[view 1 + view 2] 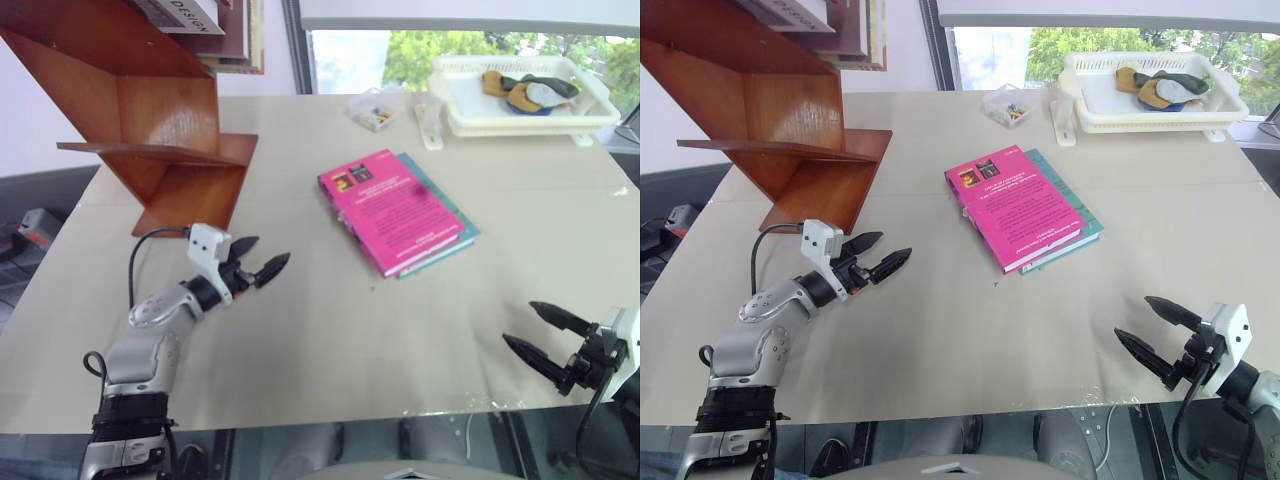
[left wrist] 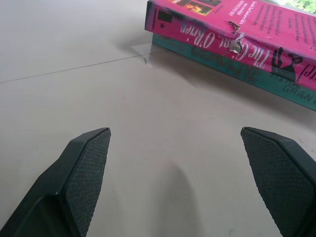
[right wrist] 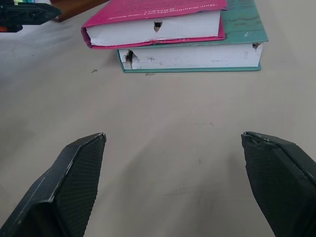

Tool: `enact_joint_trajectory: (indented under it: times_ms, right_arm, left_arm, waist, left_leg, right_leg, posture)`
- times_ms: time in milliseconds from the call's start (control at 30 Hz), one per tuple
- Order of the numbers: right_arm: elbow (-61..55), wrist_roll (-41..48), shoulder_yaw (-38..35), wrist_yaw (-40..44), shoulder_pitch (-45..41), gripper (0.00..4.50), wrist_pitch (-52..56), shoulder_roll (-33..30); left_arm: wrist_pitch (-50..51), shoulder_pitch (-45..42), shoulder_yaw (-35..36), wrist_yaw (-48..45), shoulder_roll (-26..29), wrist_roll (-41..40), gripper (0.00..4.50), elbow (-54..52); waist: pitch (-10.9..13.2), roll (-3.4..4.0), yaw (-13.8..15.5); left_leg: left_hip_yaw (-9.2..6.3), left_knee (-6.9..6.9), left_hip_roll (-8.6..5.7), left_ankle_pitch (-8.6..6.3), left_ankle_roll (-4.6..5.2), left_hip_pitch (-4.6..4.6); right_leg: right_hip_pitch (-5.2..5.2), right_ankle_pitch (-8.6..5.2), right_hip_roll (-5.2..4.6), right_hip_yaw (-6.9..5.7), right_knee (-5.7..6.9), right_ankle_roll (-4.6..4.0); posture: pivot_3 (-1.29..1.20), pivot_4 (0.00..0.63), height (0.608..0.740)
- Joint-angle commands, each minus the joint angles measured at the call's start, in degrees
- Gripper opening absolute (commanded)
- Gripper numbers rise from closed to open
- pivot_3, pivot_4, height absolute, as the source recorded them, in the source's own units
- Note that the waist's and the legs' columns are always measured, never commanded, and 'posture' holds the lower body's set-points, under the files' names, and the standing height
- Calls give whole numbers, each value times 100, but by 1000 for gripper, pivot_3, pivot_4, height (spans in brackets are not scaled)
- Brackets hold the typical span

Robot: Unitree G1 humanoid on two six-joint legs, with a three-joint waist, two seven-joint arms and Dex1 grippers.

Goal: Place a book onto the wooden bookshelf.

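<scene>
Both end effectors, left (image 1: pixel 257 258) and right (image 1: pixel 545 335), I see spread apart, holding nothing, low over the desk (image 1: pixel 330 330). Pink book (image 1: pixel 395 208) lies mid-desk atop a teal book (image 1: pixel 462 232); wooden bookshelf (image 1: pixel 150 120) stands far left.

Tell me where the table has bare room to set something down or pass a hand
Bare: the wide strip between the left pincer, right pincer and pink book lying on a teal book. Also between the books and wooden bookshelf. Crowded: the far edge, with white tray and small clear box.
</scene>
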Motion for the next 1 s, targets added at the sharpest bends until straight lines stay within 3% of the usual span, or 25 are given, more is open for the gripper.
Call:
enact_joint_trajectory:
  times_ms: [33,367,633,800,1000]
  right_arm:
    - [-177,33,-88,-28,-3,4500,-73,8]
    - [-78,44,-121,-98,-142,4500,-41,-5]
    - [37,53,-33,33,-373,4500,52,-135]
    - [12,31,-9,74,-490,4500,28,-148]
    - [-693,168,-34,35,-445,4500,99,-216]
  left_arm:
    - [-138,-8,41,-40,19,27,4449,-26]
    - [-89,88,137,-169,66,-69,4449,-161]
    - [1107,347,513,-464,146,-1380,4449,-748]
    - [2196,-47,352,154,-457,-2190,4449,-827]
    - [2586,-1159,63,999,-1283,-1991,4449,127]
  waist:
    - [0,0,-1]
    - [0,0,-7]
    - [0,1,2]
    - [1,-2,20]
    - [-1,-6,6]
  left_leg:
    - [0,0,0,0,0,0]
    - [0,0,0,0,0,0]
    - [0,1,1,0,0,0]
    - [-4,9,-1,0,1,0]
    - [-3,17,-2,1,-1,1]
  right_leg:
    - [0,0,0,0,0,0]
    - [0,0,0,0,1,0]
    - [-1,0,0,0,2,0]
    - [0,0,-1,-4,4,0]
    - [3,0,4,-5,15,1]
  posture:
    - [0,150,740]
    - [0,150,740]
    - [0,150,740]
    - [0,150,740]
    - [0,150,740]
